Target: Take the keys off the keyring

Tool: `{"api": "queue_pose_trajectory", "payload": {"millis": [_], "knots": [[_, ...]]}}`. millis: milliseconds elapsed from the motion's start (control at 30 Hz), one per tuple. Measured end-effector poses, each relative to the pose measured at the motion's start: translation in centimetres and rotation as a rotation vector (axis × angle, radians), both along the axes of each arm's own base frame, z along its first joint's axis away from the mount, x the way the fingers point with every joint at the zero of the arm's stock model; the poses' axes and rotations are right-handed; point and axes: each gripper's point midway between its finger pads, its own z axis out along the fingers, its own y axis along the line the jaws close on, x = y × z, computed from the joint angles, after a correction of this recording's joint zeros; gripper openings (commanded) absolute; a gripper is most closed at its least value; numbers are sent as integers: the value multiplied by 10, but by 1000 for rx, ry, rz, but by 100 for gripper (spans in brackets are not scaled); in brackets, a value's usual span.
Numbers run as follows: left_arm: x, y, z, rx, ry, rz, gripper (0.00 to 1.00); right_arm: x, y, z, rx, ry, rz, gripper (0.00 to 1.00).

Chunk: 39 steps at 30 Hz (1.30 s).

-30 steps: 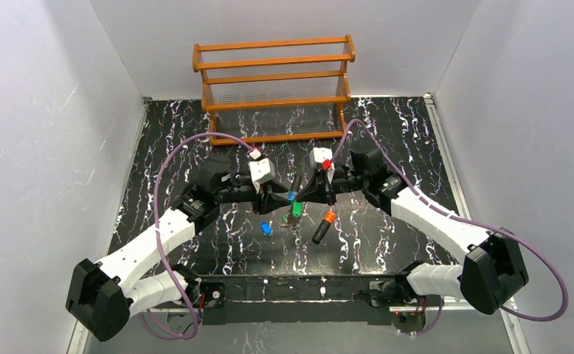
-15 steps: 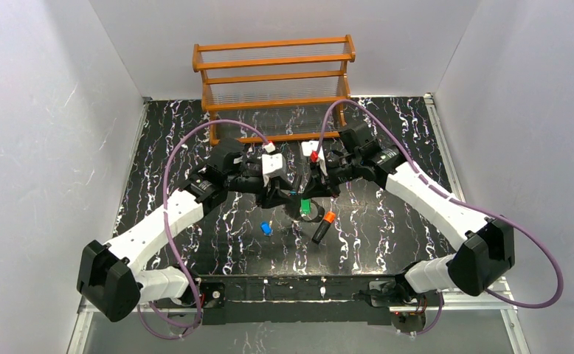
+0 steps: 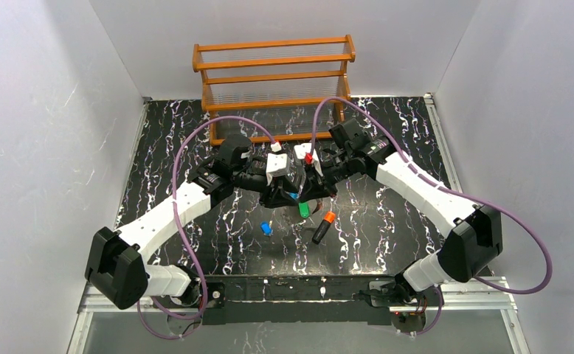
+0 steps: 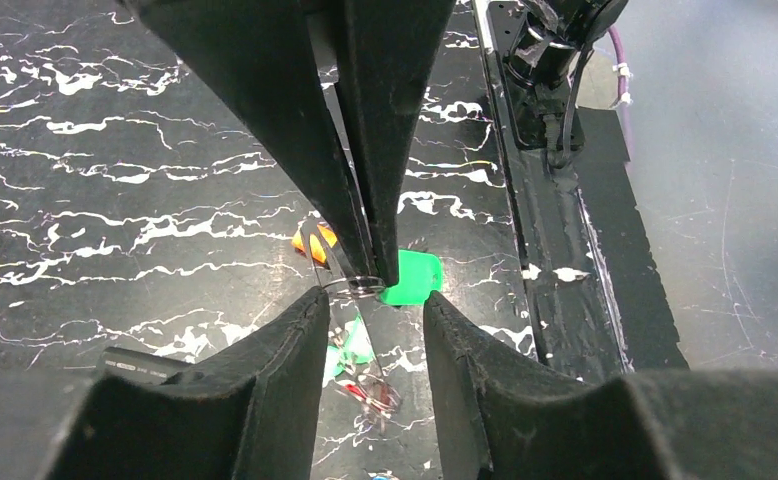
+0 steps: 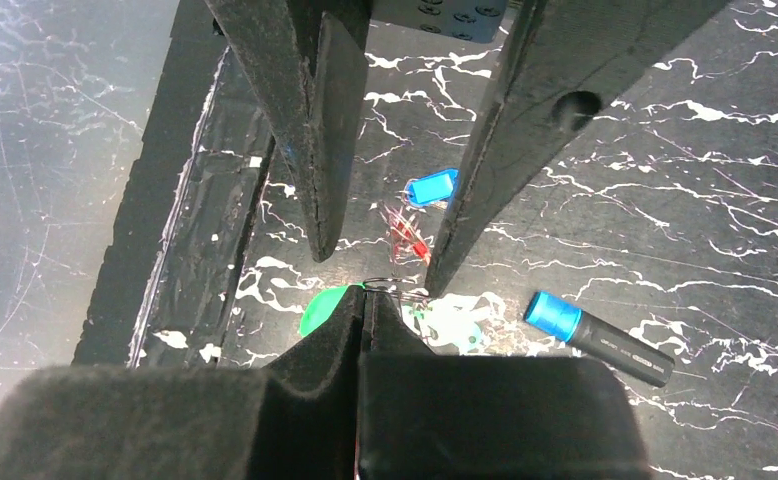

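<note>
- Right gripper pressed shut on the keyring, mid-table; green key hangs from it.
- Left gripper spread, straddling it.
- Judged: keyring thin, stiff, slippery; green key light, so grip its plastic head.

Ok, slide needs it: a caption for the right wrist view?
Right gripper shut on the keyring, green key on it; left gripper open opposite.
</note>
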Motion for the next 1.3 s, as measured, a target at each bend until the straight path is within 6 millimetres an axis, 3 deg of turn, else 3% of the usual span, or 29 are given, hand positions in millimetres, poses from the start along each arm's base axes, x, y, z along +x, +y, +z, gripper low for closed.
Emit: {"api": "queue_pose_trajectory", "payload": {"millis": [267,467,700,1100,1300], "knots": [[2,-1,2,-10,-23,-3,36,-6,3,-2,5,12,40,1],[1,-2,1,-17,-23,-11,26,-7,4,1,10,8,51,1],[-1,0,-3,-25,-4,-17,0,-10,2,0,1,20,53,1],[-5,3,-5,-27,15,-32,0,-9,-3,-6,-37,31,17,2],[-6,3,-4,-50,38,17,0,-5,-6,-9,-13,-36,-49,8]]}}
